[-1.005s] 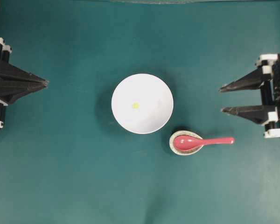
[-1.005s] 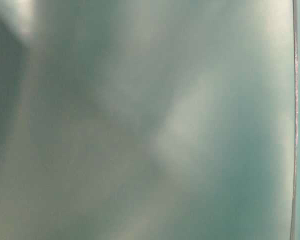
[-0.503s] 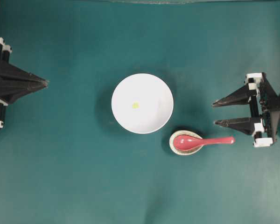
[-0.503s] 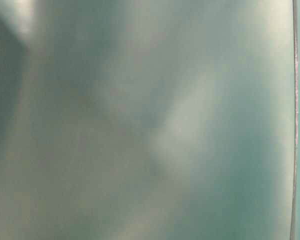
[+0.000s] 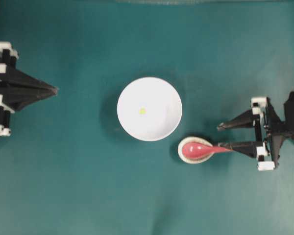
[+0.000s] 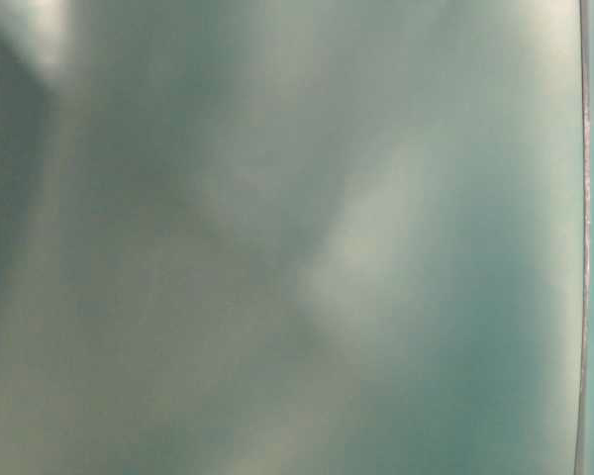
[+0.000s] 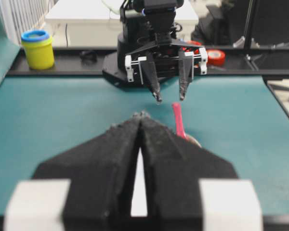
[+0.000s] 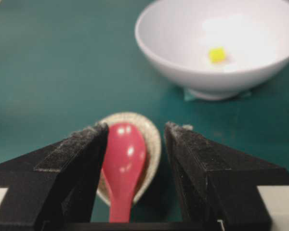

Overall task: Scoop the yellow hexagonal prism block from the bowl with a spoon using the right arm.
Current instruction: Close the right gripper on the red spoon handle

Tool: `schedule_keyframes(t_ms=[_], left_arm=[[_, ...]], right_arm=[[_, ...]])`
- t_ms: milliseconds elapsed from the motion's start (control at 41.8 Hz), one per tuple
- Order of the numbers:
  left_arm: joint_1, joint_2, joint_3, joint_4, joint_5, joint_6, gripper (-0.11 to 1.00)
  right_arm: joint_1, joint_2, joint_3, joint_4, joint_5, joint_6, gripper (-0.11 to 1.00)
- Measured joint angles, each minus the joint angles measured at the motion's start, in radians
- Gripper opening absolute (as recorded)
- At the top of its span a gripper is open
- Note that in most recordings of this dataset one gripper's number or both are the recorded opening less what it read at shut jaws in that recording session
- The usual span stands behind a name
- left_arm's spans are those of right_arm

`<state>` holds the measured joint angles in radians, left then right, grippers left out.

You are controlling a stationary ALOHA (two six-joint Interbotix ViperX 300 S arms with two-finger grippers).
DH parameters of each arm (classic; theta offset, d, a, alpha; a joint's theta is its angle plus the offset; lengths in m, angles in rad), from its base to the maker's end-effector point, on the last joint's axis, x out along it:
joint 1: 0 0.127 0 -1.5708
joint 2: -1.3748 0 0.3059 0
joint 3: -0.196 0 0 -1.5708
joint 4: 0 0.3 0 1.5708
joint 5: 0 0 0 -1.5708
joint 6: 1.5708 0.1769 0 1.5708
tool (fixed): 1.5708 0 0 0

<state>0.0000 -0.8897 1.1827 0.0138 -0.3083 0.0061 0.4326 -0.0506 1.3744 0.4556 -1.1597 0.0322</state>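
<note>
The white bowl stands mid-table with the tiny yellow block on its bottom, also seen in the right wrist view as the block in the bowl. The pink-red spoon rests with its scoop in a small speckled dish, handle pointing right. My right gripper is open at the handle's end. In its wrist view the spoon lies between the fingers, close to the left one, not clamped. My left gripper is shut and empty at the far left.
The speckled dish sits just right of and nearer than the bowl. Past the table's far side, the left wrist view shows a yellow tub and a red tape roll. The table-level view is a teal blur.
My right gripper has moved down the view and slightly left, from the table's right edge to the spoon's handle, still open. The left gripper has shifted slightly right.
</note>
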Motion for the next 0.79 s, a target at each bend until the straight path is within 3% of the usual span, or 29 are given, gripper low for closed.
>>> schedule_keyframes(t_ms=[263,790], left_arm=[[0.0,-0.003,0.0,0.002,-0.003,0.009,0.0],[0.0,-0.014,0.0,0.002,0.0,0.009,0.0]], right_arm=[[0.043,0.126,-0.018,0.025,-0.043,0.04,0.57],[0.095,0.192,-0.015,0.032,-0.043,0.041,0.57]])
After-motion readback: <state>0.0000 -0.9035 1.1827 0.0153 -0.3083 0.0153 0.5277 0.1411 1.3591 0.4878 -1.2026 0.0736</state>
